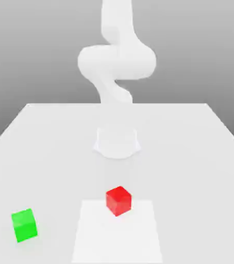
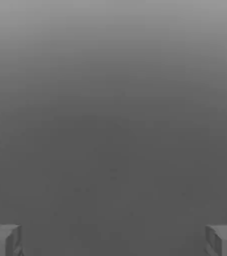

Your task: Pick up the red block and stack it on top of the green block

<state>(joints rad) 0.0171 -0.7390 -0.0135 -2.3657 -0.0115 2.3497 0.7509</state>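
In the exterior view, taking the red block (image 1: 118,200) as the landmark and reading from that view's left: the green block (image 1: 24,225) sits well apart from it, to its left and a little nearer the camera, flat on the white table (image 1: 201,154). The red block itself rests turned a bit, one corner toward the camera, near the far edge of a paler square patch (image 1: 139,237) on the tabletop. Neither block touches anything else. Beyond the red block, further back along the table, stands the arm (image 1: 116,62), with its round base (image 1: 117,142) almost straight behind the block.

In the hand view the gripper (image 2: 113,240) has its two fingertips (image 2: 3,240) far apart at opposite sides, released and with nothing between them; past them is only plain grey.

Nothing has been grasped yet, so the pick is still wholly ahead. The likeliest trouble is the block's turned pose: jaws coming down unaligned with its faces could land on corners and twist or push it aside. A descent off-centre could tip a finger onto its top. Later, the long sideways carry to the green block leaves room for a placement off its middle, so the red one slides off or nudges it.
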